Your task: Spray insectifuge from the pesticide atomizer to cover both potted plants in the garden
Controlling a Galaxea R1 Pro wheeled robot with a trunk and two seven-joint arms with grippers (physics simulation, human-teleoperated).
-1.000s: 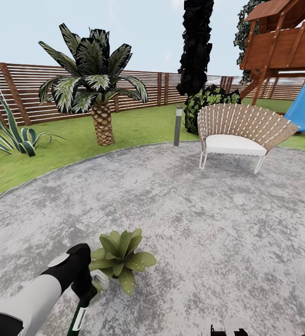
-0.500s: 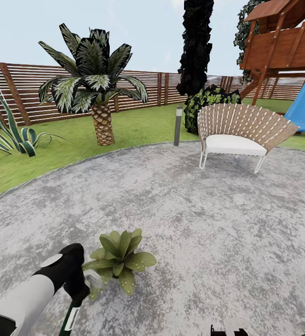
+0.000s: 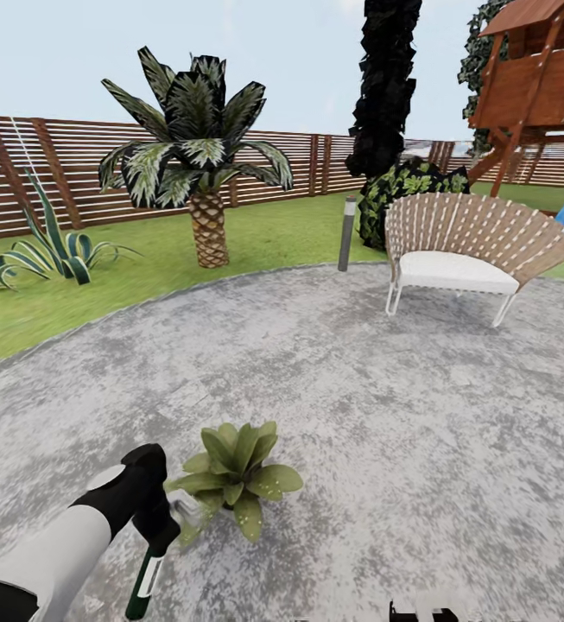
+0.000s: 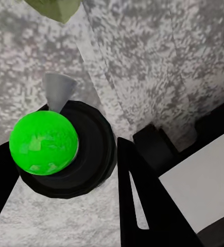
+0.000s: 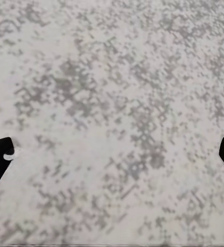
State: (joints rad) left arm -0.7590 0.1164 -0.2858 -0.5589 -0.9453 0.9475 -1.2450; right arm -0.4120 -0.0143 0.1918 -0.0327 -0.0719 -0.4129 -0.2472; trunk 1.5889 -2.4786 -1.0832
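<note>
On patio (image 3: pixel 385 415): we see speckled grey paving.
Left gripper (image 3: pixel 162 525): clamped on round, green-domed atomizer (image 4: pixel 46 141).
Potted plant (image 3: pixel 240 473): pointed leaves.
Right gripper (image 5: pixel 112 154): fingers apart.

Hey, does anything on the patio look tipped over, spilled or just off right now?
Nothing stands out. The potted plant sits upright on the grey patio, leaves intact, with no spill around it. The left gripper holds the pesticide atomizer beside it. The woven chair stands level at the patio's edge.
</note>
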